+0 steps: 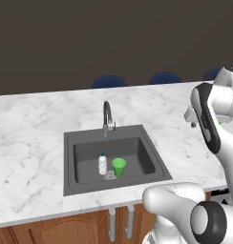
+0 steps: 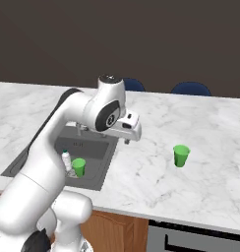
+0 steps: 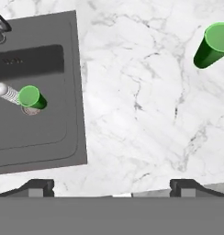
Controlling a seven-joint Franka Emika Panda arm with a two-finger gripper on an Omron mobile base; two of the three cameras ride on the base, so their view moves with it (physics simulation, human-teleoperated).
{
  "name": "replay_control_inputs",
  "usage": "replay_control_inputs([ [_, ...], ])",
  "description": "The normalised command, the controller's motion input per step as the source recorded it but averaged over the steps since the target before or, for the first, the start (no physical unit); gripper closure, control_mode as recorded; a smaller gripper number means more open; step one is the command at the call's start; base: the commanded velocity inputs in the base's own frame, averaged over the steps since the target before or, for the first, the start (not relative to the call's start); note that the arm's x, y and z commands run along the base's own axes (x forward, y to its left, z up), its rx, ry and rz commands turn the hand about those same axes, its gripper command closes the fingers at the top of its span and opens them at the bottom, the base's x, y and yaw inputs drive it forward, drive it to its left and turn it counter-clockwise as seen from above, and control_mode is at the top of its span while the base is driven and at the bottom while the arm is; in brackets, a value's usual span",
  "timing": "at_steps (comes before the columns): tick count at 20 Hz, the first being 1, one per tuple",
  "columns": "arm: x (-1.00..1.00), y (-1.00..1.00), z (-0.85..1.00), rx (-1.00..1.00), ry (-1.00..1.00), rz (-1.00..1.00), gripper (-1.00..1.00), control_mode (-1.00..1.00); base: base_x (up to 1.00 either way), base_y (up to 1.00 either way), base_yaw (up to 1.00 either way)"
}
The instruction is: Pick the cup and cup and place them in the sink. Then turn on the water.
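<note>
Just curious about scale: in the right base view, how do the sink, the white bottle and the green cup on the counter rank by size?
1. Sink, clearly largest.
2. Cup on the counter and white bottle: look alike, unranked.

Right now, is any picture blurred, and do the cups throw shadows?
Left base view: a little soft, even light, no clear shadow by the cup in the sink. Right base view: soft too, the counter cup has hardly any shadow. Hand view: sharper, no glare on the marble.
</note>
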Motion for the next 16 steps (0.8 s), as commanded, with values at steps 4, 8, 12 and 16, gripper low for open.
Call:
replay_control_inputs([
  [4,0.05,-0.47,0.0,0.0,0.0,0.24,-1.0,-1.0,0.0,0.0,0.0],
  [8,0.06,-0.41,-0.08,0.0,-0.09,0.25,-1.0,-1.0,0.0,0.0,0.0],
  [12,0.07,-0.3,-0.09,0.0,-0.14,0.21,-1.0,-1.0,0.0,0.0,0.0],
  [16,0.06,-0.07,0.0,0.01,-0.02,0.07,-1.0,-1.0,0.0,0.0,0.0],
])
